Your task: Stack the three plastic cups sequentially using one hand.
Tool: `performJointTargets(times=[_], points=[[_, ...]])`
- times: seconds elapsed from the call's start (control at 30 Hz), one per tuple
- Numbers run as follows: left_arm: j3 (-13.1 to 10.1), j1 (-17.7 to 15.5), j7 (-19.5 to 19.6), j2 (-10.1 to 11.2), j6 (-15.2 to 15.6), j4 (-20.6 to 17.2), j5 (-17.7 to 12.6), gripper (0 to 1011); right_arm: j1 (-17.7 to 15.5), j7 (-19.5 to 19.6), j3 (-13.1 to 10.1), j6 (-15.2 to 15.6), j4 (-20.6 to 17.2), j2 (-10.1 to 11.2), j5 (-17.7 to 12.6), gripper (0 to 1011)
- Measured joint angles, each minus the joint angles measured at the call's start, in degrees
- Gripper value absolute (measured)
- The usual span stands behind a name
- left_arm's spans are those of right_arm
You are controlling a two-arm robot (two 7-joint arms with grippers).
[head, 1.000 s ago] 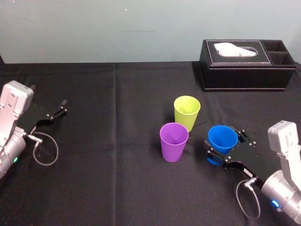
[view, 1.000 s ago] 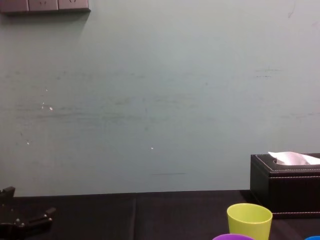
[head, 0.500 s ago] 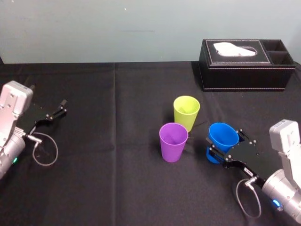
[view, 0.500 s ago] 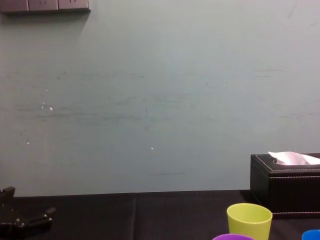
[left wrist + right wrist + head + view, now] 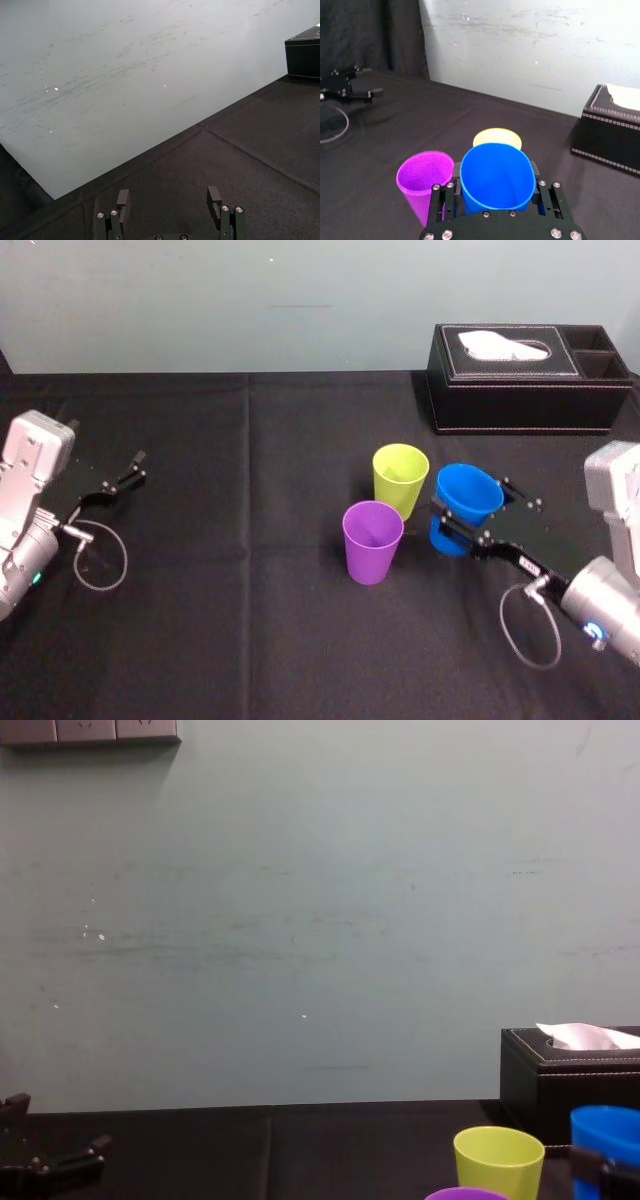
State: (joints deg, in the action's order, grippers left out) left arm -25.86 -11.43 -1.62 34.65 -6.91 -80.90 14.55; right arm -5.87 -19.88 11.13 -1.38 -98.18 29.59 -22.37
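The blue cup (image 5: 468, 490) is being gripped by the right claw (image 5: 472, 512), raised beside the yellow-green cup (image 5: 400, 478), seemingly for nesting, the left claw (image 5: 135, 468) being parked wide, well apart.

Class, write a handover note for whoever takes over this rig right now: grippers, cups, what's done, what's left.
Right gripper: shut on the blue cup, held raised beside the yellow-green cup.
Left gripper: open, parked at the left of the table.
Purple cup: stands just nearer the robot than the yellow-green cup, both upright.
Done: blue cup gripped.
Left: all stacking; no cup is nested yet.
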Motion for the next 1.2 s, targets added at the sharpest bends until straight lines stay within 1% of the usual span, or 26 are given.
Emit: performJointTargets(times=[0.03, 0.1, 0.13, 0.2, 0.23, 0.3, 0.33, 0.43, 0.5, 0.53, 0.57, 0.67, 0.73, 0.77, 0.87, 1.0, 1.2], points=[[0.0, 0.0, 0.0, 0.0, 0.0, 0.0, 0.0, 1011, 0.92, -0.3, -0.09, 1.1, -0.11, -0.2, -0.28, 734], [0.0, 0.0, 0.0, 0.0, 0.0, 0.0, 0.0, 1011, 1.92, -0.46, -0.1, 1.98, -0.12, -0.4, -0.43, 734], [0.0, 0.0, 0.0, 0.0, 0.0, 0.0, 0.0, 1011, 3.21, -0.56, -0.04, 2.86, -0.09, -0.64, -0.53, 735], [0.0, 0.0, 0.0, 0.0, 0.0, 0.0, 0.0, 1011, 4.39, -0.7, 0.12, 3.53, 0.12, -0.86, -0.54, 734], [0.0, 0.0, 0.0, 0.0, 0.0, 0.0, 0.0, 1011, 5.84, -0.76, 0.42, 4.15, 0.54, -1.17, -0.49, 735], [0.0, 0.0, 0.0, 0.0, 0.0, 0.0, 0.0, 1011, 7.72, -0.77, 0.82, 5.0, 1.23, -1.71, -0.48, 734], [0.0, 0.0, 0.0, 0.0, 0.0, 0.0, 0.0, 1011, 7.72, -0.77, 0.82, 5.0, 1.23, -1.71, -0.48, 735], [0.0, 0.0, 0.0, 0.0, 0.0, 0.0, 0.0, 1011, 10.23, -0.55, 1.61, 6.16, 2.14, -2.55, -0.07, 734], [0.0, 0.0, 0.0, 0.0, 0.0, 0.0, 0.0, 1011, 11.81, -0.3, 2.2, 6.59, 2.67, -3.12, 0.39, 735], [0.0, 0.0, 0.0, 0.0, 0.0, 0.0, 0.0, 1011, 11.81, -0.3, 2.2, 6.59, 2.67, -3.12, 0.39, 734], [0.0, 0.0, 0.0, 0.0, 0.0, 0.0, 0.0, 1011, 12.76, -0.07, 2.58, 6.86, 3.07, -3.48, 0.76, 734], [0.0, 0.0, 0.0, 0.0, 0.0, 0.0, 0.0, 1011, 14.2, 0.09, 3.12, 7.15, 3.86, -4.05, 1.25, 735], [0.0, 0.0, 0.0, 0.0, 0.0, 0.0, 0.0, 1011, 15.95, 0.36, 3.94, 7.42, 4.95, -4.73, 2.08, 734], [0.0, 0.0, 0.0, 0.0, 0.0, 0.0, 0.0, 1011, 15.95, 0.36, 3.94, 7.42, 4.95, -4.73, 2.08, 735], [0.0, 0.0, 0.0, 0.0, 0.0, 0.0, 0.0, 1011, 18.16, 0.46, 4.92, 7.83, 6.74, -5.61, 3.14, 735], [0.0, 0.0, 0.0, 0.0, 0.0, 0.0, 0.0, 1011, 20.04, 0.41, 5.63, 8.1, 8.61, -6.45, 3.79, 734], [0.0, 0.0, 0.0, 0.0, 0.0, 0.0, 0.0, 1011, 21.84, -0.23, 6.53, 8.27, 10.95, -7.18, 4.31, 734]])
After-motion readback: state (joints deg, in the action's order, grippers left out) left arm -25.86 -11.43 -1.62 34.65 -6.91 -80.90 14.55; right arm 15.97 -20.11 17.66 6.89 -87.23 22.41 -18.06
